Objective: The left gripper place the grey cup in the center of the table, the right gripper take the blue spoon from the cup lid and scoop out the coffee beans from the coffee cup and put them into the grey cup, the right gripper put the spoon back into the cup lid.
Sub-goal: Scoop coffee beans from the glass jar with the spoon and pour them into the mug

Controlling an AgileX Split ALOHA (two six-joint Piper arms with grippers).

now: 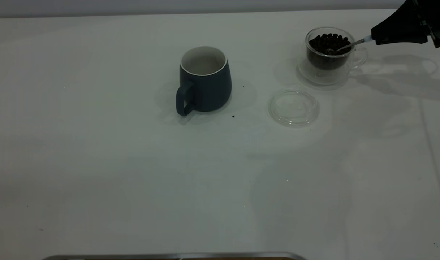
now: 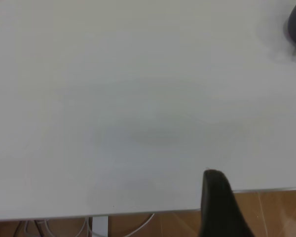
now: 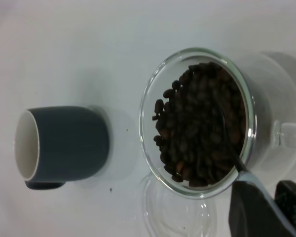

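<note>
I see the white table (image 1: 133, 187) filling nearly the whole outside view. Near its middle stands the grey cup (image 1: 205, 80), upright, its handle turned toward the left, its white inside bare as far as I can see. To the right of it, and well apart, lies the cup lid (image 1: 294, 107), flat on the table with nothing on it. Just behind the lid stands the glass coffee cup (image 1: 330, 54), filled to near the brim with coffee beans (image 1: 328, 44).

My right gripper (image 1: 376, 37) comes in from the upper right corner, its black fingers pinched shut on the pale handle end of the blue spoon (image 1: 350, 44). The spoon slants down over the glass rim, and its bowl rests among the beans.

Of my left gripper I get only one dark finger (image 2: 218, 205) at the near table edge in its wrist camera, but it is open.
</note>
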